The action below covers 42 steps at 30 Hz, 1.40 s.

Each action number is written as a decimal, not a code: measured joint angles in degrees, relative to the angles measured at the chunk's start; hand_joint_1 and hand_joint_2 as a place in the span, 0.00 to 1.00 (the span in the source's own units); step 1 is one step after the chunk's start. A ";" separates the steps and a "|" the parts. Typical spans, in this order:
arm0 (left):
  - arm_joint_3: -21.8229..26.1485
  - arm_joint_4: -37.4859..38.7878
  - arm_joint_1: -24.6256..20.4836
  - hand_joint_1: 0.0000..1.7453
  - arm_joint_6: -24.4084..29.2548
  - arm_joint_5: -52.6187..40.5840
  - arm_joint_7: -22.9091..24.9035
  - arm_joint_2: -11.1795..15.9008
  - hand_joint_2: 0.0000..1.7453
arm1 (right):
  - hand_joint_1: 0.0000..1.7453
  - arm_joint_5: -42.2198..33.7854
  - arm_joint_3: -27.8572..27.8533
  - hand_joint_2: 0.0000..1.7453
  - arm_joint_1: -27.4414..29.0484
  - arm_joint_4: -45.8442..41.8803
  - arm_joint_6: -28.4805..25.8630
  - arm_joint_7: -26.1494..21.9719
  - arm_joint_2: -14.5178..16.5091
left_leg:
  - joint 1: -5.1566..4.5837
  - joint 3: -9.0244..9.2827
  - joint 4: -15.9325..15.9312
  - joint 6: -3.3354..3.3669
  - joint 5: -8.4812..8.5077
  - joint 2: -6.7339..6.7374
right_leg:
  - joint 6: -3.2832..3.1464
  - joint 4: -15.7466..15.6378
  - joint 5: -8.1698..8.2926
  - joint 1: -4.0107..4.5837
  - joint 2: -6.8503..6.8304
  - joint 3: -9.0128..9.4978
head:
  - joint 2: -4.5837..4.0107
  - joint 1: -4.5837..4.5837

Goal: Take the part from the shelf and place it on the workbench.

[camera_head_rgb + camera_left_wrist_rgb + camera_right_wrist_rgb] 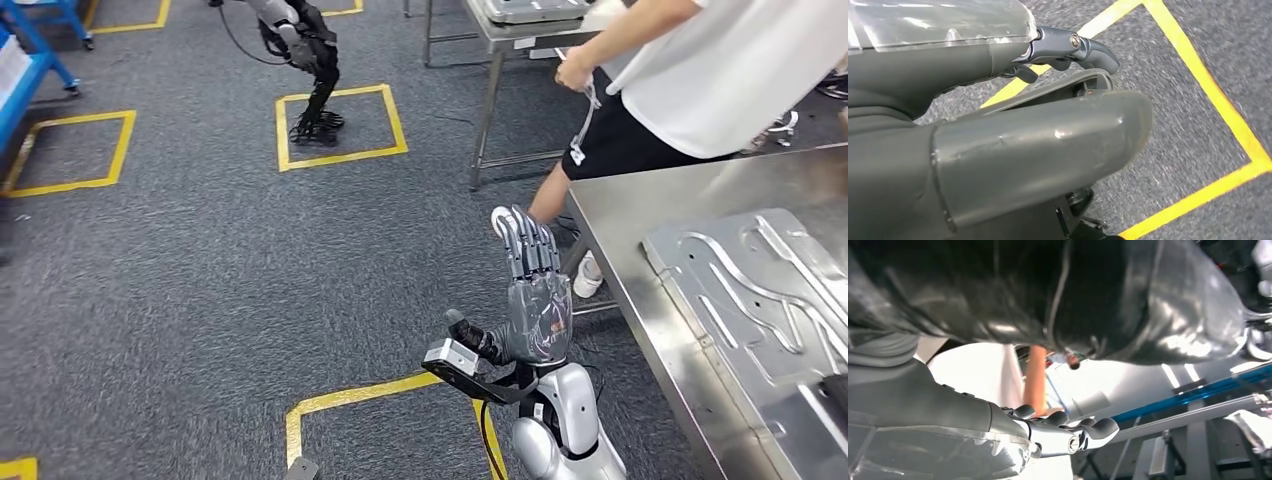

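The right robot hand (pixel 533 290) is raised above the carpet, fingers straight and spread, holding nothing. The stamped metal part (pixel 760 300) lies flat on the steel table (pixel 640 215), just right of it. Left robot hand (pixel 998 145): grasp unclear.

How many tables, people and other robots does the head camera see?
Tables: 2
People: 1
Other robots: 1
Total: 4

Glossy pressed-metal part (pixel 760 290), brushed-steel workbench (pixel 640 230)
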 joint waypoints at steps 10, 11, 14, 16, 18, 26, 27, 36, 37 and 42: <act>0.00 0.00 -0.08 0.00 0.10 0.00 0.01 -0.10 0.00 | 0.00 0.00 0.01 0.00 -0.28 0.09 -0.01 -0.13 0.22 | 0.12 -4.89 7.85 -2.63 -4.05 2.44 | -2.35 -11.09 3.95 -0.14 -0.30 4.90 | 0.00 -0.14; 0.00 -0.01 -0.15 0.00 0.11 0.00 0.01 -0.10 0.00 | 0.00 -0.04 0.00 0.00 -0.25 0.15 -0.01 -0.13 0.21 | 0.22 -6.63 11.54 -2.74 -5.69 3.11 | -2.50 -11.06 3.88 -0.01 -1.30 4.88 | 0.00 -0.16; 0.00 -0.01 0.01 0.00 0.21 0.00 0.01 -0.05 0.00 | 0.00 -0.25 0.00 0.00 -0.17 0.32 -0.01 -0.13 0.20 | 0.27 -7.32 13.94 -2.97 -5.29 3.77 | -2.56 -10.91 3.65 0.19 -3.95 4.88 | 0.00 -0.17; 0.00 0.00 0.07 0.00 0.26 -0.01 -0.01 -0.03 0.00 | 0.00 -0.34 0.00 0.00 -0.18 0.34 -0.01 -0.13 0.20 | 0.16 -3.29 6.77 -2.79 -2.07 5.38 | -2.30 -10.58 3.34 0.25 -5.33 4.94 | 0.00 -0.17; 0.00 0.00 -0.08 0.00 0.26 -0.01 -0.04 -0.02 0.00 | 0.00 -0.37 0.00 0.00 -0.23 0.33 -0.01 -0.13 0.21 | -0.29 -0.23 1.13 -2.19 -0.60 7.21 | -1.80 -10.21 2.96 0.51 -6.39 4.94 | 0.00 -0.15; 0.02 0.00 -0.18 0.00 0.18 0.01 -0.06 -0.03 0.00 | 0.00 -0.44 0.01 0.00 -0.33 0.38 0.01 -0.21 0.17 | -0.08 0.22 -0.83 -0.01 0.23 3.59 | 0.10 -0.19 -3.35 0.08 -1.93 0.83 | 0.00 -0.09; 0.02 0.00 -0.22 0.00 0.15 0.01 -0.06 -0.03 0.00 | 0.00 -0.44 0.01 0.00 -0.21 0.45 0.02 -0.22 0.15 | -0.08 0.19 -0.80 0.05 0.27 2.87 | 0.19 3.12 -4.50 0.05 -1.29 -0.81 | 0.00 -0.09; 0.05 0.01 -0.17 0.00 0.13 0.00 -0.06 -0.17 0.00 | 0.00 -0.46 0.02 0.00 -0.11 0.68 0.04 -0.24 0.11 | 0.26 -1.06 0.02 -1.75 0.62 -3.99 | -0.74 -9.40 3.20 -0.30 4.09 3.82 | 0.00 -0.10; 0.06 0.01 -0.05 0.00 0.13 -0.01 -0.06 -0.15 0.00 | 0.00 -0.46 0.02 0.00 -0.18 0.68 0.06 -0.24 0.14 | 0.32 -1.21 0.13 -2.09 0.58 -3.86 | -1.01 -9.64 3.33 -0.32 3.34 3.98 | 0.00 -0.10; 0.07 0.01 -0.22 0.00 0.13 0.00 -0.06 -0.13 0.00 | 0.00 -0.39 0.02 0.00 -0.19 0.70 0.17 -0.31 0.22 | 0.21 -6.96 12.60 -3.11 -6.04 3.19 | -2.50 -10.25 3.36 -0.02 -1.32 4.54 | 0.00 -0.52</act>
